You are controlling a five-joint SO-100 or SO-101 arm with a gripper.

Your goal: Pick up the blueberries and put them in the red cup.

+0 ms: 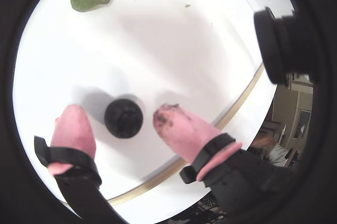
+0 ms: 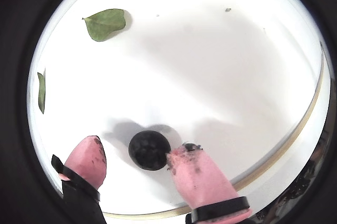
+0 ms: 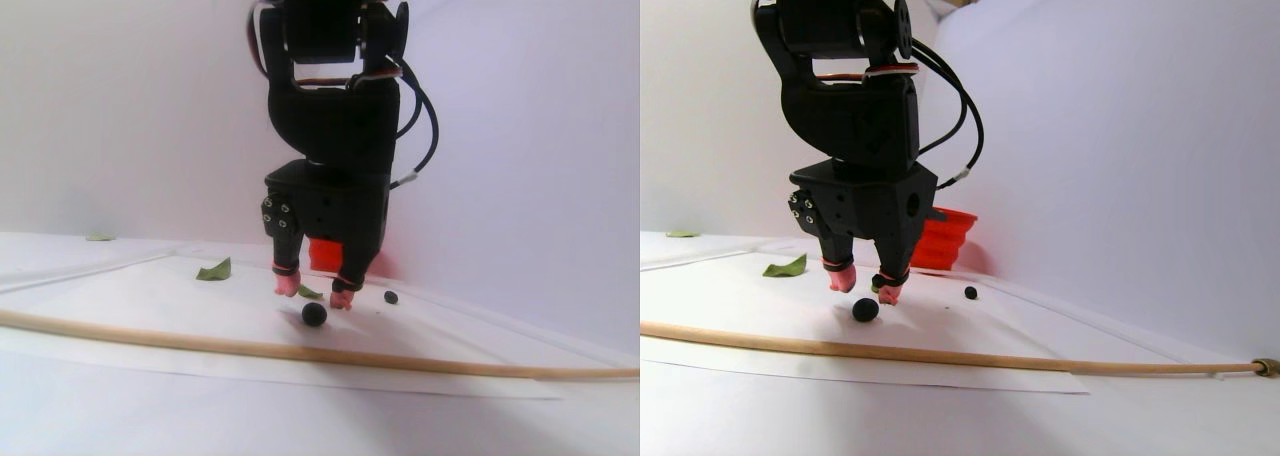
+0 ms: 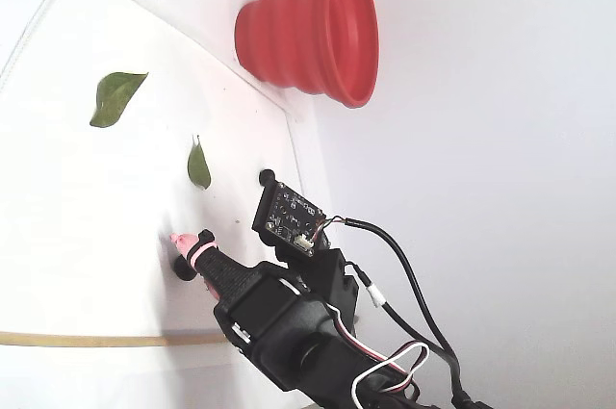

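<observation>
Two blueberries, one red cup (three leaves too)

A makeshift tabletop test set-up — white paper surface and white backdrop walls, with a cluttered home-like room glimpsed beyond.

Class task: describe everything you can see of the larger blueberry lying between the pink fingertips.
The larger blueberry is a small, round, blue-black ball with a dull, faintly dimpled skin. It rests on the white sheet between the open gripper. In a wrist view one smudged pink fingertip looks to be touching it; the other stands clear.
</observation>
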